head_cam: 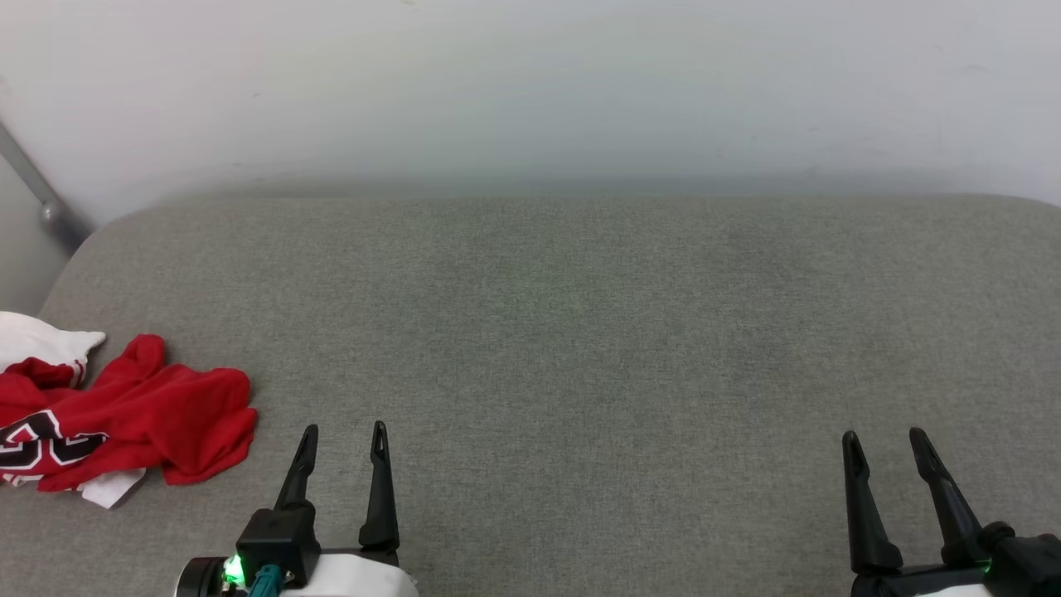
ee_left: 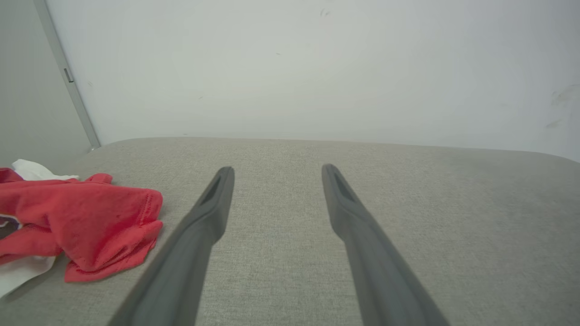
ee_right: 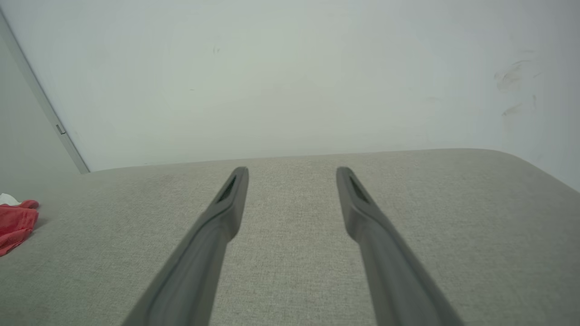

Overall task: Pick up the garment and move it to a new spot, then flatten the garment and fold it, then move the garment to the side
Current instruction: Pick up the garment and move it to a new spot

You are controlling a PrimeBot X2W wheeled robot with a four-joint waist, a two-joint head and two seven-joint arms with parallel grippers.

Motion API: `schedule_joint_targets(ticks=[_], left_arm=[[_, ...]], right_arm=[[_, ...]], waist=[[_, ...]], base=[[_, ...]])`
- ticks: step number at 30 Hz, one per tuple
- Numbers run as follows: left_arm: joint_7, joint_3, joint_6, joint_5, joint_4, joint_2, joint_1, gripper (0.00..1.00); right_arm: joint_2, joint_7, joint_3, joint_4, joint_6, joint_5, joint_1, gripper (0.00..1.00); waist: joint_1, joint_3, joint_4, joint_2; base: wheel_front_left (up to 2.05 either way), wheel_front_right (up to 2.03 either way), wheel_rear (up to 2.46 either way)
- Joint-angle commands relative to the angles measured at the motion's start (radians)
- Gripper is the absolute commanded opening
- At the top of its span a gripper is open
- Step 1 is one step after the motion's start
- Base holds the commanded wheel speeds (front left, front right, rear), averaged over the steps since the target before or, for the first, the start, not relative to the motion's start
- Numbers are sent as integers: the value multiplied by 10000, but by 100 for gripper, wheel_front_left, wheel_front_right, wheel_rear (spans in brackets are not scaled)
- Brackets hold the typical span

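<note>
Find garment (head_cam: 124, 414) crumpled at desk's (head_cam: 580, 332) left edge, near left gripper (head_cam: 344, 429); right gripper (head_cam: 884, 435) well apart. Both spread wide, holding nothing. Reach left, pinch a thick red fold, lift fully clear before carrying toward centre.
</note>
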Motion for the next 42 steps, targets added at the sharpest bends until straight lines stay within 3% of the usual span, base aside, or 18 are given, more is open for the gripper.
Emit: schedule_joint_targets(ticks=[1, 10, 32, 42], left_arm=[[-28, -11, 11, -41, -2, -14, -62, 100], [-28, 61, 133, 21, 5, -12, -105, 100], [-28, 435, 718, -83, -337, -14, -343, 100], [-28, 608, 856, -157, -442, -14, -266, 100]], right_arm=[[24, -21, 4, -8, -3, 43, 138, 100], [25, -21, 88, -156, -3, 25, 154, 100], [25, -21, 226, -348, -3, -341, 70, 100], [24, -21, 335, -317, -3, -507, -8, 100]], waist=[[0, -3, 24, 0], [0, 32, 626, 0], [0, 459, 3755, 0], [0, 580, 4506, 0]], base=[[0, 0, 0], [0, 0, 0], [0, 0, 0], [0, 0, 0]])
